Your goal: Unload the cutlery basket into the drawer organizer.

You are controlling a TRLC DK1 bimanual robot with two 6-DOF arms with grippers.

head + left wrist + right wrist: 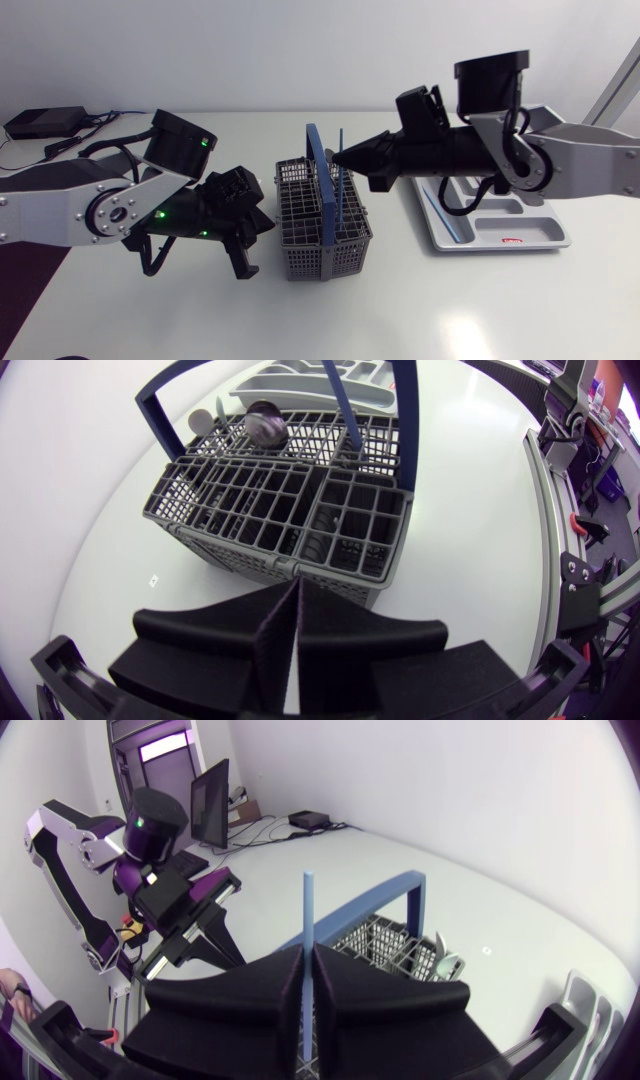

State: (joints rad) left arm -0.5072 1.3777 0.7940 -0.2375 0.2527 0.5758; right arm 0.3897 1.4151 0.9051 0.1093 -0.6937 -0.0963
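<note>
Cutlery basket (322, 222) mid-table; right gripper (340, 156) pinches a thin blue utensil (308, 910) upright, likely to lift it clear; left gripper (296, 595), fingers pressed together, empty at its left

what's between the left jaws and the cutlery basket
Nothing but a short stretch of bare table, shown in the head view. In the left wrist view the cutlery basket sits straight ahead of the shut left jaws.
</note>
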